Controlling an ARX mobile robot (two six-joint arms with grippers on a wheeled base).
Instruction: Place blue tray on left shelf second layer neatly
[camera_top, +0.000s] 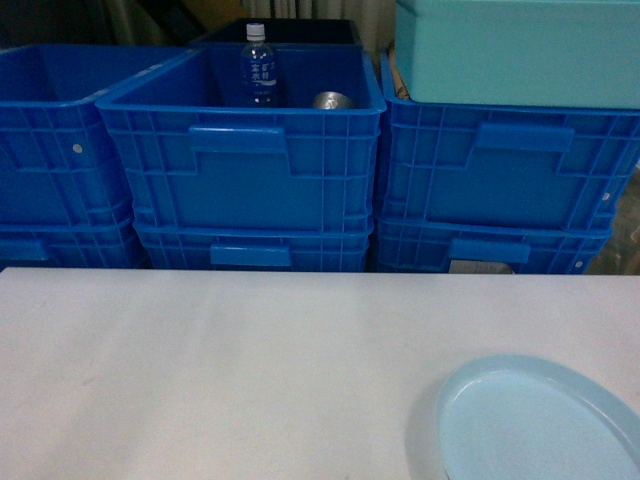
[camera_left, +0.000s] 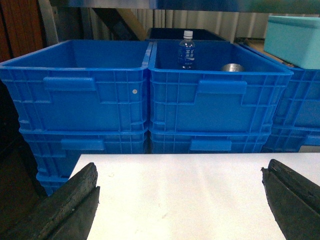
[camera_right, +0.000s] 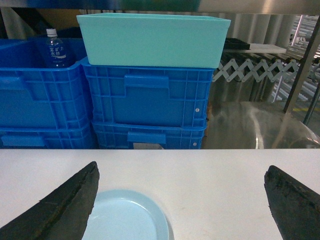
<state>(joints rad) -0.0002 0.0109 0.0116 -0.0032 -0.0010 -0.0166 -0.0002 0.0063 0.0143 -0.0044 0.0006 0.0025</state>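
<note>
Blue tray (camera_top: 535, 420) sits flat on the white table (camera_top: 220, 370), at the near right corner of the head view, part of its rim running off the frame; from the right wrist camera it lies just below and between the right gripper (camera_right: 182, 200) fingers, nearer the left one, and nothing touches it. It looks like thin moulded plastic, so I would judge it light and fairly stiff, though a shallow dish of that width may flex a little if pinched at one edge only; the surface looks smooth and probably slippery, so a grip on the raised rim, one finger under the lip and one on top, seems the safest hold; the flat middle gives nothing to catch. Lying flush on the table, the rim may be awkward to get under; sliding it toward the table edge could help. Right gripper stands wide open, dark fingers (camera_right: 60, 210) far apart at either side of its view; left gripper (camera_left: 182, 200) is likewise spread wide over bare table, holding nothing. Behind the table stand stacked dark-blue crates (camera_top: 240, 170), one holding a water bottle (camera_top: 258, 65) and a metal can (camera_top: 332, 100), with a turquoise box (camera_top: 520, 50) on the right stack; no shelf tier is clearly shown.
</note>
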